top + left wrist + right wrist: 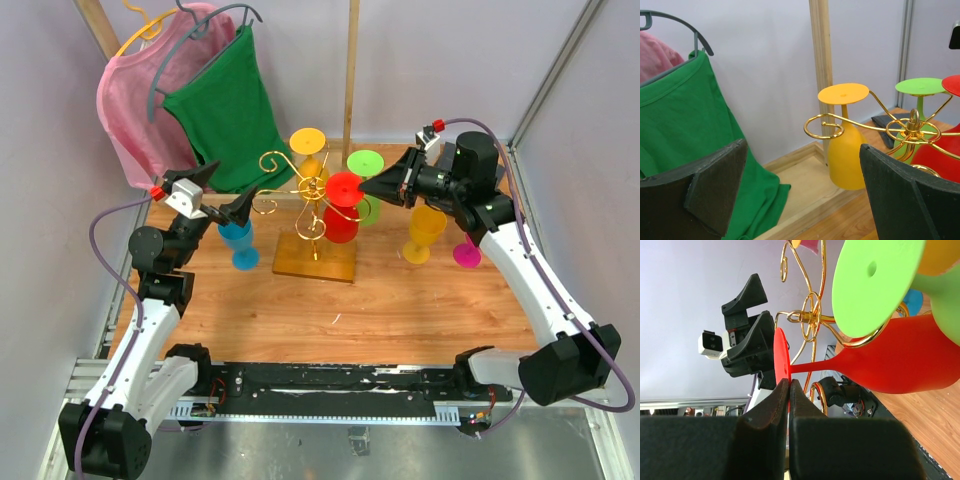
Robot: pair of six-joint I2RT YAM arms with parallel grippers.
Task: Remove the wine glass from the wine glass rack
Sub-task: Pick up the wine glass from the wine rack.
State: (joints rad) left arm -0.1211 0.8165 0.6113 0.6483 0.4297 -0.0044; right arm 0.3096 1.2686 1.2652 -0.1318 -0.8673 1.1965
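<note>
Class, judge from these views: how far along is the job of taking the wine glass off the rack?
Done: the right claw is shut on the foot of the red wine glass. In hand: the lift, since the glass hangs upside down on the gold rack. Left to do: slide it clear of the wire and carry it away. The left claw is open beside the rack, holding nothing.

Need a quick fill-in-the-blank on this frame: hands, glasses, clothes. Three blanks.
1. The right hand is shut on the foot of the ___ wine glass.
2. The left hand is ___ and holds nothing.
3. The shirt on the grey hanger is ___.

Missing words: red; open; green.
</note>
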